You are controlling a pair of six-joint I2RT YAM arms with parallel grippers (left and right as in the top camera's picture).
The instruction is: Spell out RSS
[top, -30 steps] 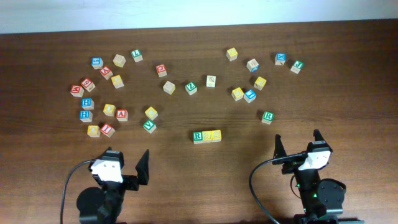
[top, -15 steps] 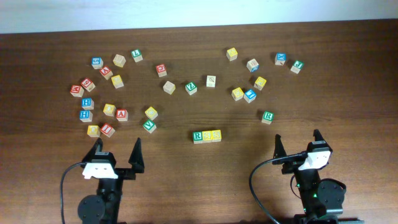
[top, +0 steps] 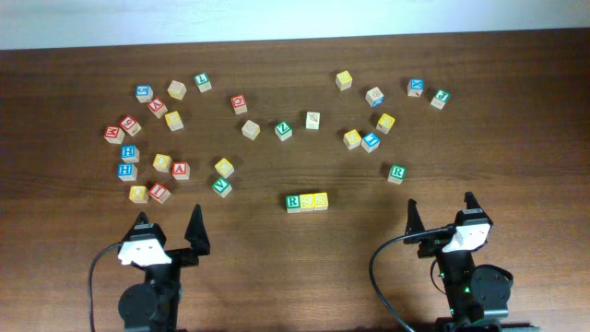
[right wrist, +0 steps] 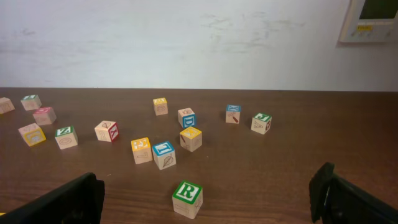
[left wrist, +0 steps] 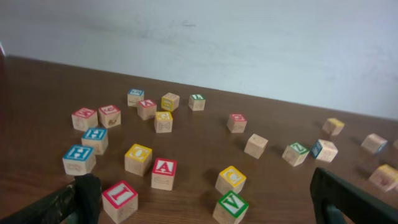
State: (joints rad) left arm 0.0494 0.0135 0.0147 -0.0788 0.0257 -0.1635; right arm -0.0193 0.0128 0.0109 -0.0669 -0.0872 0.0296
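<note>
Your RSS row [top: 306, 200] looks done, all three touching. Your left gripper [top: 169, 221] and right gripper [top: 442, 207] are spread wide, holding nothing.

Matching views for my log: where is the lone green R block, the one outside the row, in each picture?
Overhead: the lone R block, right of centre, standing apart.
Left wrist: not in it.
Right wrist: lone R block at bottom centre, nearest the camera.
Shared landmark: the green block mid-table, in all three views.
</note>
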